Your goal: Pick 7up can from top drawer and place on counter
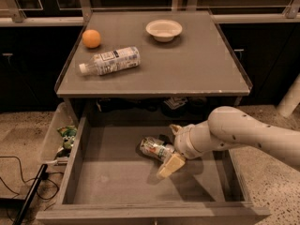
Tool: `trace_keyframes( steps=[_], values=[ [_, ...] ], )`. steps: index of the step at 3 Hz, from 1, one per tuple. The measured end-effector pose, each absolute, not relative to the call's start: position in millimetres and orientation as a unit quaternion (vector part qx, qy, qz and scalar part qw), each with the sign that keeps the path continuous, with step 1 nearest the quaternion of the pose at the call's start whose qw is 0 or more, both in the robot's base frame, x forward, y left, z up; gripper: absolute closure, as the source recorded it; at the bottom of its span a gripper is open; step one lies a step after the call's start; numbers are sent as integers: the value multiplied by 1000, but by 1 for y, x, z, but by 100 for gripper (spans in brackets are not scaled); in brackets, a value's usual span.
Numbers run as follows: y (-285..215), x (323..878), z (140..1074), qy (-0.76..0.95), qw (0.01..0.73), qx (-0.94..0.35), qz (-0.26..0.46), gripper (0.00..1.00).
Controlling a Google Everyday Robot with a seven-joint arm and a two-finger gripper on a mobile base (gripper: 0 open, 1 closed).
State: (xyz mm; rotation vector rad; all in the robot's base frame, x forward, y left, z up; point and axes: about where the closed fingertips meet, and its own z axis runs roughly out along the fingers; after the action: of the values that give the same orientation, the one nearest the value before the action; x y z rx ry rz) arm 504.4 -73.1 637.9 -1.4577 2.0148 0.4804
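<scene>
1. Clear plastic bin point(48, 139): set on the floor outside the drawer's left wall, well to the left of the fingers. A green snack bag point(67, 137) is held in it.
2. Counter point(197, 74): found above and behind the fingers. Three things are borne on it, listed from the left: an orange point(91, 38), a clear bottle point(110, 61) laid on its side with its cap to the left, and a white bowl point(163, 30).
3. Top drawer point(108, 182): pulled open below the counter. One thing is contained, the 7up can point(155, 148), laid on its side on the grey floor, right of the middle.
4. Gripper point(168, 150): lowered into the drawer at the can's right end. The fingers point(171, 165) are spread wide, one behind the can and one in front, with the can's right end seen between them. Contact cannot be told.
5. Arm point(243, 132): white, entered from the right.
</scene>
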Motion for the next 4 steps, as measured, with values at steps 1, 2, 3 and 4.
trace_keyframes(
  steps=[1,2,3,4],
  values=[
    [-61,511,628,766,305,-533,193,0],
    [-49,514,611,781,299,-510,204,0],
    [-49,515,611,781,299,-509,204,19],
    [-49,515,611,781,299,-509,204,42]
  ],
)
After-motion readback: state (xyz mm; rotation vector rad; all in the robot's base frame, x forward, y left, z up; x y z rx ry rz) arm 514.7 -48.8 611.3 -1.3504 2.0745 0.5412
